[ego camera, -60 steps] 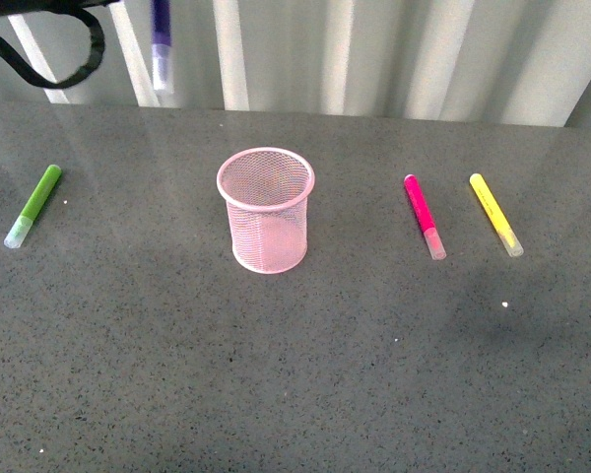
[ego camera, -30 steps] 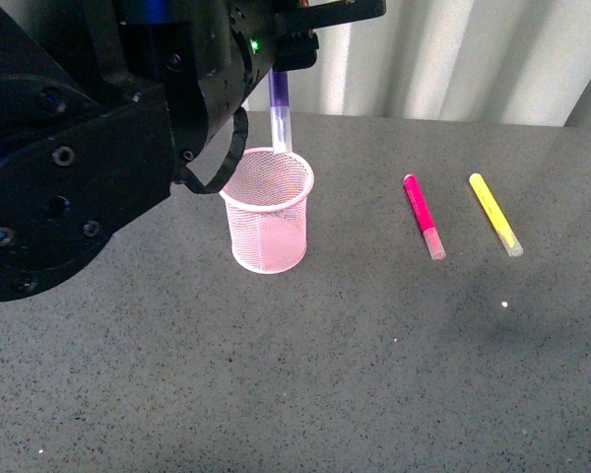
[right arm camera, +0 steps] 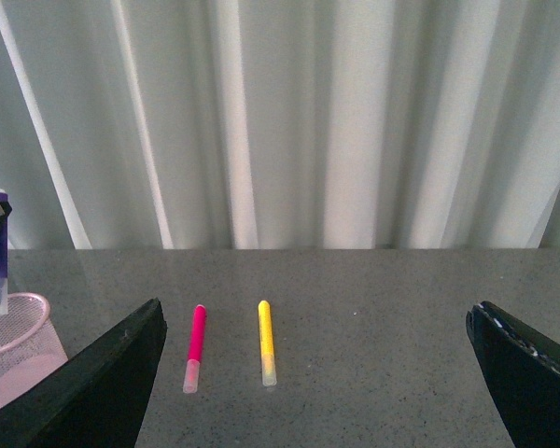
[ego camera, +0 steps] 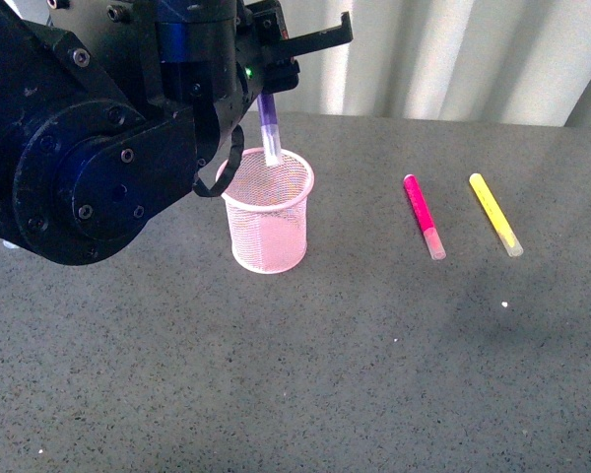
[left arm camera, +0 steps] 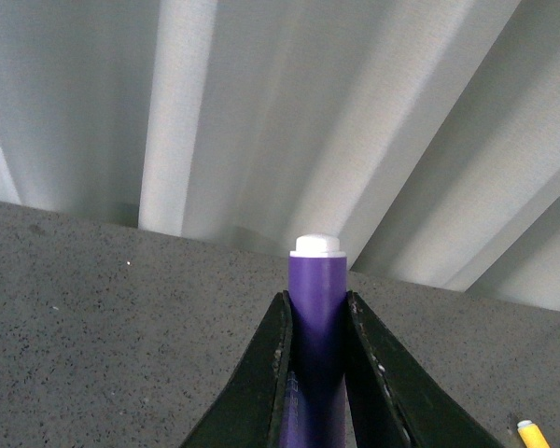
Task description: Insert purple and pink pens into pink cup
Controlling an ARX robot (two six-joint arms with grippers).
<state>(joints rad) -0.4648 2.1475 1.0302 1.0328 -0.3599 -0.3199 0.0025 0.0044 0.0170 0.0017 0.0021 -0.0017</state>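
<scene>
left wrist view gives you the left gripper (left arm camera: pixel 317 301) clenched on the purple pen (left arm camera: pixel 317 280), one black finger pressed to each side of the barrel and the pen's white end cap poking out past the fingertips. front view shows that pen (ego camera: pixel 269 128) hanging nearly upright from the gripper, clear cap down, its tip at the mouth of the pink cup (ego camera: pixel 268 235) directly below the gripper; you cannot tell whether the tip is past the rim. the cup stands upright on the grey table (ego camera: pixel 374 374).

right wrist view shows you the right gripper (right arm camera: pixel 315 314) spread wide with nothing between its fingers. ahead of it the pink pen (right arm camera: pixel 195 347) lies flat on the table, well apart from the cup, with the yellow marker (right arm camera: pixel 267 342) near it on the side away from the cup.
</scene>
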